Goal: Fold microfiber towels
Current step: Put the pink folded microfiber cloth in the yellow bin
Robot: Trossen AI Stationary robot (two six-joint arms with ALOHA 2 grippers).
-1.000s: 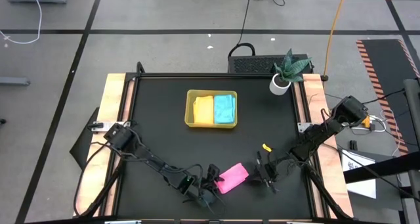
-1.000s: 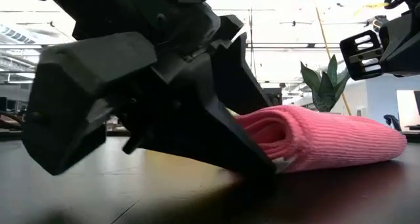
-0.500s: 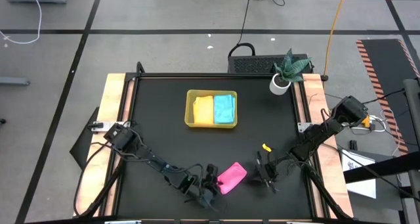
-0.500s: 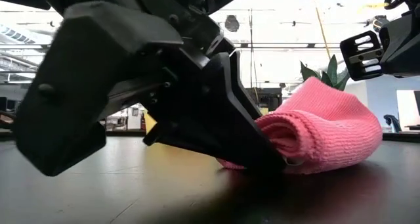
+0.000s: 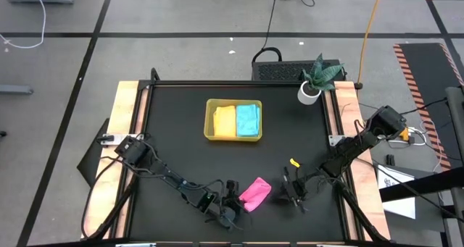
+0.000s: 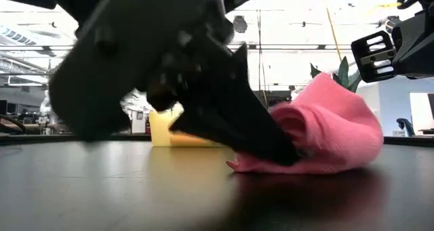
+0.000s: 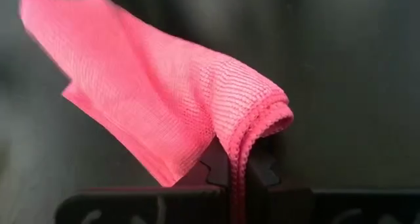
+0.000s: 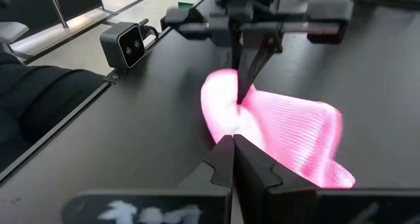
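Observation:
A pink microfiber towel point(image 5: 256, 192) lies bunched on the black table near its front edge. My left gripper point(image 5: 238, 201) is at the towel's left end and is shut on it; the left wrist view shows the cloth point(image 7: 164, 112) humped beyond the fingers. My right gripper point(image 5: 291, 190) stands shut just right of the towel, apart from it in the high view. A yellow towel point(image 5: 225, 121) and a sky blue towel point(image 5: 249, 119) lie folded side by side in the yellow-green tray point(image 5: 209, 121) at mid-table. My left gripper pinches the towel's hemmed, doubled-over edge point(image 7: 237, 159) between its two fingers point(image 7: 216, 166), several layers thick. The fingers slant down at it from the table's left. The held end stands a little raised, and the rest of the cloth point(image 6: 319, 160) humps up and rests on the table.
A small yellow object point(image 5: 293, 162) is on my right gripper, up off the table. A potted plant point(image 5: 316, 79) stands at the far right corner. Wooden rails point(image 5: 129, 124) edge the table's left and right sides. A small camera point(image 8: 128, 43) sits at the table's near edge.
My left gripper has shut on the pink towel's left end and rolled about its own line while staying in place. The towel, flat and folded before, has bunched into a hump; its right end has drawn in toward the gripper.

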